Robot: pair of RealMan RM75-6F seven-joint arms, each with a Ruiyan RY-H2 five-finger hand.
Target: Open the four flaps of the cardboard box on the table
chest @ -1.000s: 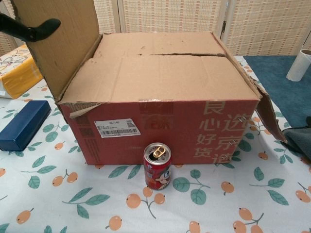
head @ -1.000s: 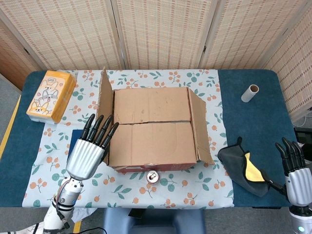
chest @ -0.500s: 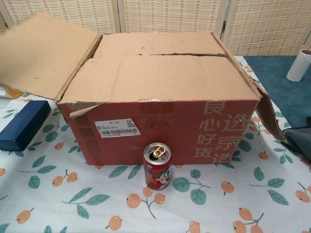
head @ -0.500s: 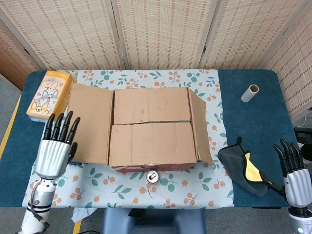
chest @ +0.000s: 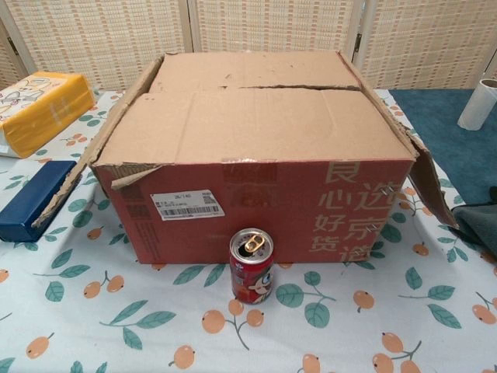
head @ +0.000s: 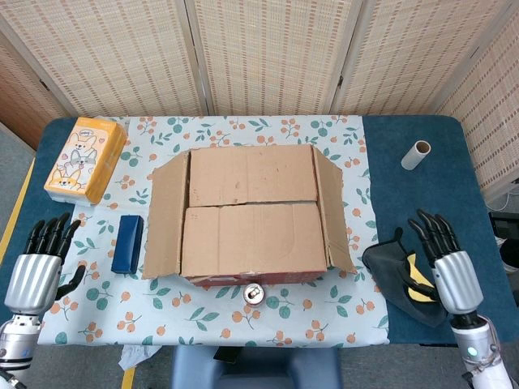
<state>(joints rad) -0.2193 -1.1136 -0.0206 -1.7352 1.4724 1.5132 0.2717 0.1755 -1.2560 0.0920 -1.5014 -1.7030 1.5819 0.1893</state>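
The cardboard box (head: 247,212) (chest: 256,155) stands at the table's middle. Its two long top flaps (head: 251,174) lie flat and closed, meeting along a seam. The left side flap (head: 165,215) (chest: 89,151) hangs outward and down; the right side flap (head: 336,211) (chest: 427,183) also hangs folded outward. My left hand (head: 36,263) hovers at the table's left front edge, fingers spread, holding nothing, well away from the box. My right hand (head: 442,259) is at the front right, fingers apart and empty. Neither hand shows in the chest view.
A red drink can (chest: 251,266) (head: 253,293) stands before the box. A blue case (head: 128,243) (chest: 31,202) lies by the left flap. An orange tissue pack (head: 85,158) is at back left, a cardboard tube (head: 416,154) at back right, a dark cloth (head: 401,275) under my right hand.
My left hand drew back left and toward me, away from the left flap, which dropped to hang down the box's side. My right hand moved inward over the dark cloth.
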